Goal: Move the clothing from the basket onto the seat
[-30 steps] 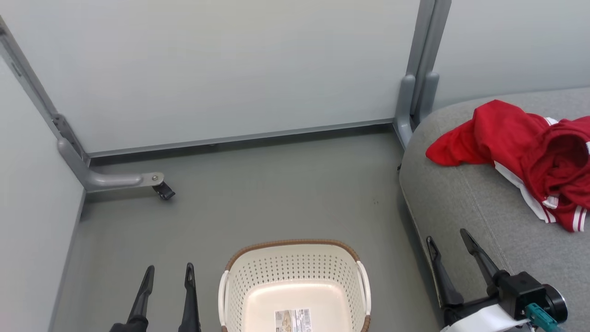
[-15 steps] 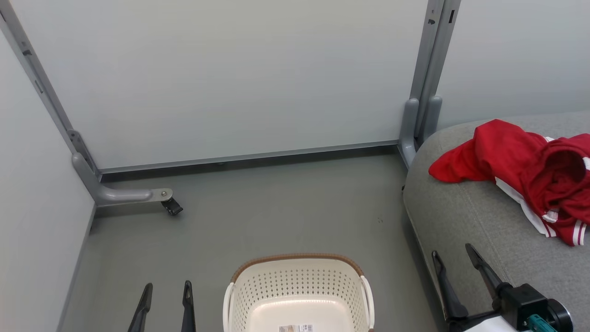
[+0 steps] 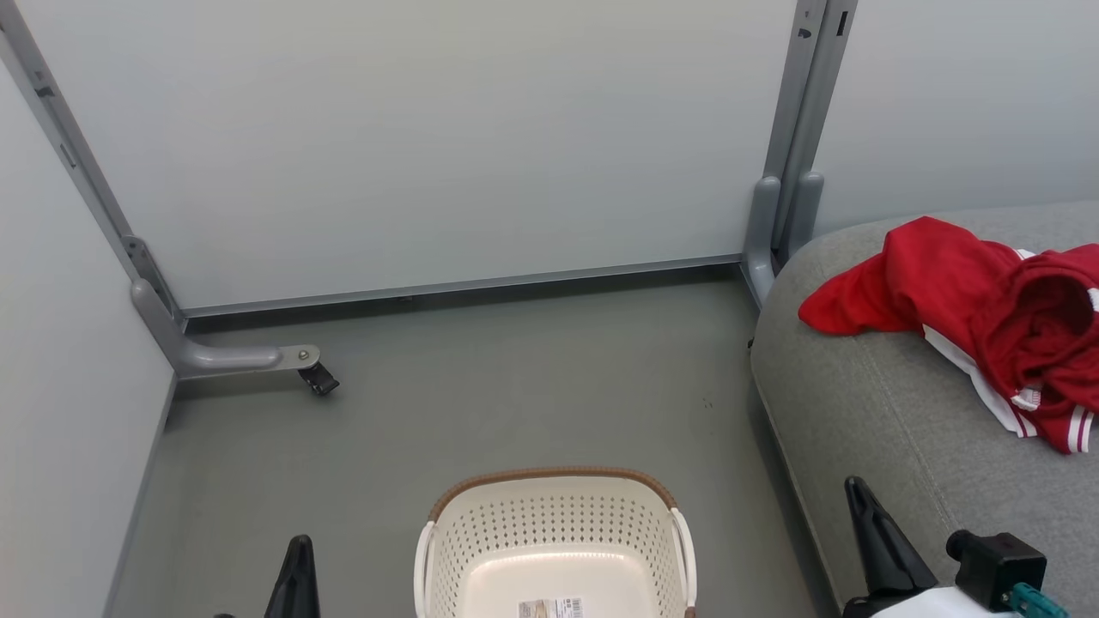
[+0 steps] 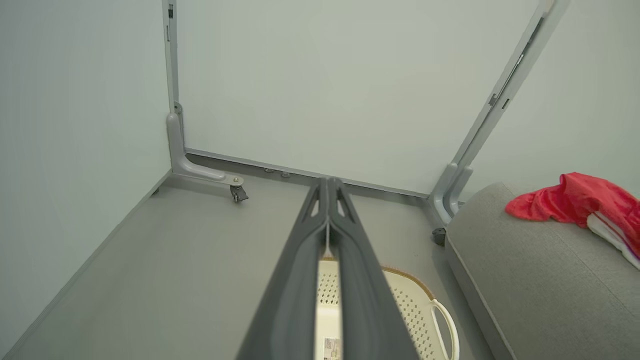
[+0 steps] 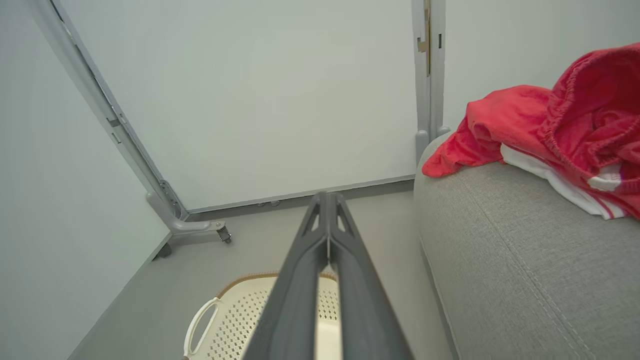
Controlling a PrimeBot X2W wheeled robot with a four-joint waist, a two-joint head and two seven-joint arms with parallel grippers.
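Grey floor (image 3: pixel 515 386), pale panels (image 3: pixel 429 146); clothing (image 3: pixel 987 292) heaped on seat (image 3: pixel 859 412). Low, flanking basket (image 3: pixel 549 474): left end effector (image 3: pixel 300 542), right end effector (image 3: pixel 853 486), fingers pressed together.

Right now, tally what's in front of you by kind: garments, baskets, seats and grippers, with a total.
seat: 1
red garments: 2, as far as the heap lets me tell, lying on the seat
basket: 1
grippers: 2, left gripper and right gripper, jaws shut
total: 6
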